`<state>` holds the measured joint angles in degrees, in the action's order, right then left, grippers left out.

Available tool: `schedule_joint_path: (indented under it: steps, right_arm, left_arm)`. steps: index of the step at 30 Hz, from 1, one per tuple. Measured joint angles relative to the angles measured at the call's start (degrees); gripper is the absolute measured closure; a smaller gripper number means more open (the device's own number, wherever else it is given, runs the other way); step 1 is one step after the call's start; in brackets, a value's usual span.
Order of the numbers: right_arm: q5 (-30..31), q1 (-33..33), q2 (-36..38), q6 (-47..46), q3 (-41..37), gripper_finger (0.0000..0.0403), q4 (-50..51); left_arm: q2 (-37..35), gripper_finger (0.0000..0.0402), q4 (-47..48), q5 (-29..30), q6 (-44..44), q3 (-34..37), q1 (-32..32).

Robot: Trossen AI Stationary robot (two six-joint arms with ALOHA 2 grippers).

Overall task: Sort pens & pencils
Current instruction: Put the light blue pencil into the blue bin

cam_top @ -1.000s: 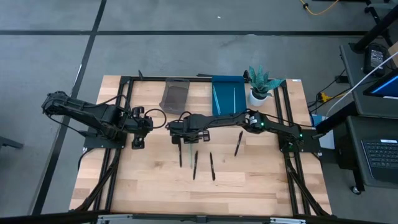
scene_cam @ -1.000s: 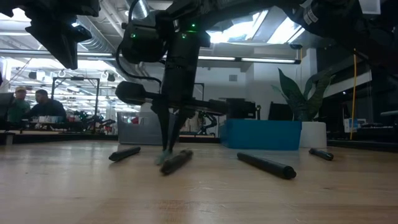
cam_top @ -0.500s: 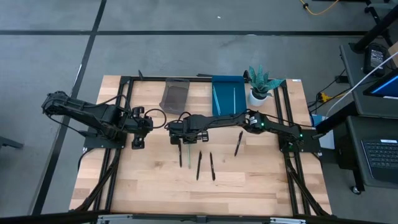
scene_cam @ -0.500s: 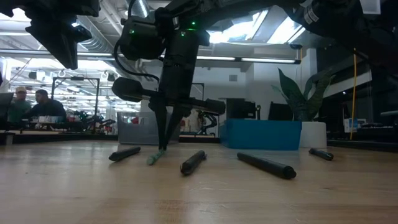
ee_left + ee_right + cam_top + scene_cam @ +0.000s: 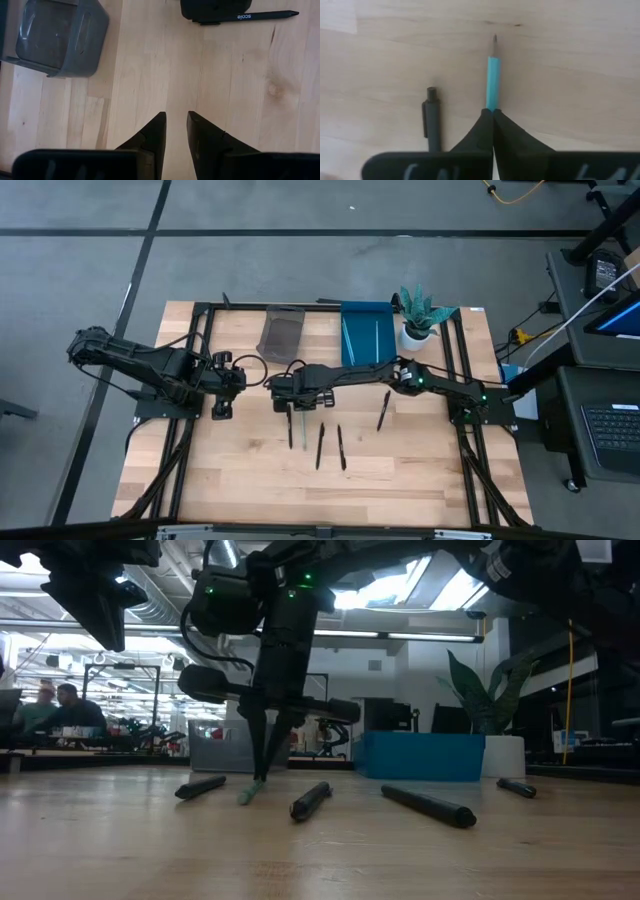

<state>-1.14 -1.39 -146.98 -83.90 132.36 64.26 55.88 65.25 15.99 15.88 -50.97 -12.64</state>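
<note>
The right gripper (image 5: 492,116), jaws clamped on the teal pencil (image 5: 492,82) at table centre, holds something light, stiff and slippery, best pinched mid-shaft; the left gripper (image 5: 175,131), jaws slightly apart, waits at nine o'clock.

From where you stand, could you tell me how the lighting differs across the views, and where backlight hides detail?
Low view: bright ceiling lights behind leave the right pincer and the pens as dark silhouettes, with sheen on the table. High view: even light, faint shadows. Right wrist view: soft, even light; the teal pencil reads clearly. Left wrist view: the grey bin shows some glare on its shiny plastic.
</note>
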Motion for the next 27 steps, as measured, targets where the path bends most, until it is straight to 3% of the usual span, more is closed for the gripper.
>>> schedule_joint_path:
  steps: [20, 27]
  right_arm:
    - [0.1, 0.0, 0.3, 0.2, 1.0, 0.0402, 1.9]
    - [-0.6, 0.0, 0.4, 0.3, 1.0, 0.0354, 1.3]
  left_arm:
    - [0.0, 0.0329, -0.1, 0.0, 0.0, 0.0, 0.0]
    - [0.0, 0.0329, -0.4, 0.0, 0.0, 0.0, 0.0]
